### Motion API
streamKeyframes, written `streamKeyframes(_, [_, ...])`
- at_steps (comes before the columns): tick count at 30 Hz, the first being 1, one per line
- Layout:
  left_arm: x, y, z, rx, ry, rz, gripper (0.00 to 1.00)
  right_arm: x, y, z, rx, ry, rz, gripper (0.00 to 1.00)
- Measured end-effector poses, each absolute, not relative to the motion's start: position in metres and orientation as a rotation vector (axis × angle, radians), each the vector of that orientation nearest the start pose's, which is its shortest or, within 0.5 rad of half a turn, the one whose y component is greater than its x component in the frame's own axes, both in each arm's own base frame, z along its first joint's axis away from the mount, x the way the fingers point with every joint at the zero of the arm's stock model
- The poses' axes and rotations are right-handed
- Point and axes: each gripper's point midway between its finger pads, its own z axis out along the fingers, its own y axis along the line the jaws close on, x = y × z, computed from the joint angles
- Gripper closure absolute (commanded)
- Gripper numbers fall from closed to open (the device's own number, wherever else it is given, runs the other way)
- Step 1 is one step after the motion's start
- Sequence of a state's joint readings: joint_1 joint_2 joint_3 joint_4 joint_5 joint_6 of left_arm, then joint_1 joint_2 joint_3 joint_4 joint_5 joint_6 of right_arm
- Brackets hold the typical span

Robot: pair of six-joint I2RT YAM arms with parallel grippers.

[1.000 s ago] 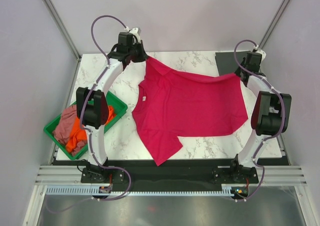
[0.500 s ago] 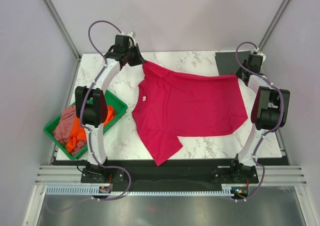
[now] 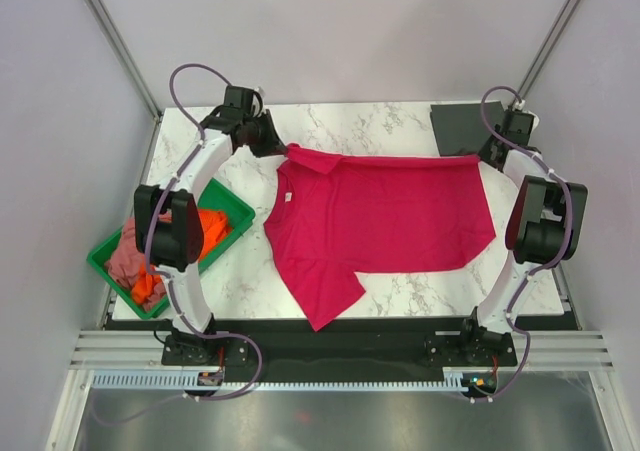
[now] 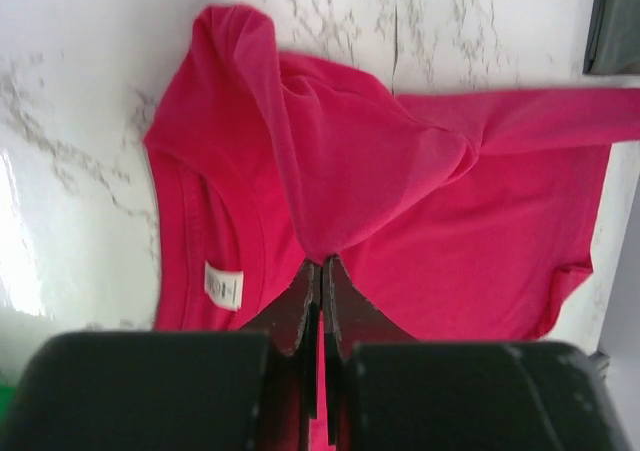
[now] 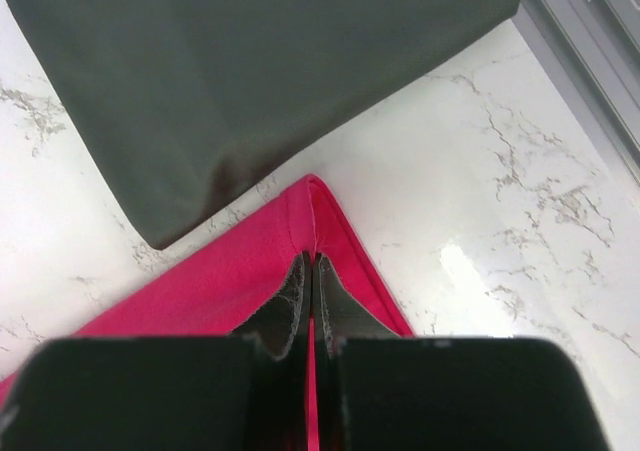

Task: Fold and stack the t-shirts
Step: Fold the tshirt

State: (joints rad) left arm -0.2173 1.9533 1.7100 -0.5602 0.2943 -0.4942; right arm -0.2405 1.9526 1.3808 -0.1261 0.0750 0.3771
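Observation:
The crimson-red t-shirt (image 3: 385,221) lies spread across the middle of the marble table, collar to the left. Its far edge is raised into a straight fold between my two grippers. My left gripper (image 3: 283,149) (image 4: 320,263) is shut on a pinch of the red cloth near the shoulder, above the collar label (image 4: 224,287). At the shirt's far right corner my right gripper (image 3: 482,155) (image 5: 311,258) is shut on the hem. A folded dark grey t-shirt (image 3: 460,126) (image 5: 250,71) lies flat at the back right. The orange t-shirt (image 3: 210,225) and the dusty pink t-shirt (image 3: 124,257) lie crumpled in the tray.
A green plastic tray (image 3: 236,211) stands at the table's left edge, partly behind my left arm. Grey side walls and metal frame rails close in the table. The table's black front edge (image 3: 400,323) runs just under the red shirt's near sleeve.
Both grippers have come down and nearer with the red shirt's far edge, which now runs straight and low. The left arm's elbow has swung left over the tray.

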Motion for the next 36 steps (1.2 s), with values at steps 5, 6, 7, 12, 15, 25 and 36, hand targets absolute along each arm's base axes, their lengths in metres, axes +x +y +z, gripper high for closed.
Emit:
streamKeyframes(5, [0.446, -0.176, 0.159, -0.232, 2.484, -0.716, 0.98, 0.498, -0.123, 0.081, 0.747, 2.175, -0.017, 1.00])
streamKeyframes(6, [0.439, -0.175, 0.156, -0.238, 2.495, -0.719, 0.98, 0.495, -0.123, 0.078, 0.750, 2.182, -0.018, 1.00])
streamKeyframes(7, [0.432, -0.174, 0.153, -0.247, 2.508, -0.719, 0.98, 0.492, -0.122, 0.075, 0.755, 2.192, -0.019, 1.00])
streamKeyframes(12, [0.408, -0.175, 0.129, -0.259, 2.582, -0.709, 0.98, 0.474, -0.117, 0.054, 0.793, 2.252, -0.019, 1.00])
streamKeyframes(15, [0.392, -0.177, 0.109, -0.265, 2.641, -0.698, 0.98, 0.468, -0.116, 0.047, 0.805, 2.270, -0.019, 1.00])
streamKeyframes(25, [0.365, -0.176, 0.081, -0.286, 2.726, -0.659, 0.98, 0.458, -0.116, 0.041, 0.820, 2.291, -0.037, 1.00])
streamKeyframes(36, [0.357, -0.171, 0.111, -0.284, 2.634, -0.672, 0.98, 0.451, -0.120, 0.065, 0.822, 2.251, -0.067, 1.00])
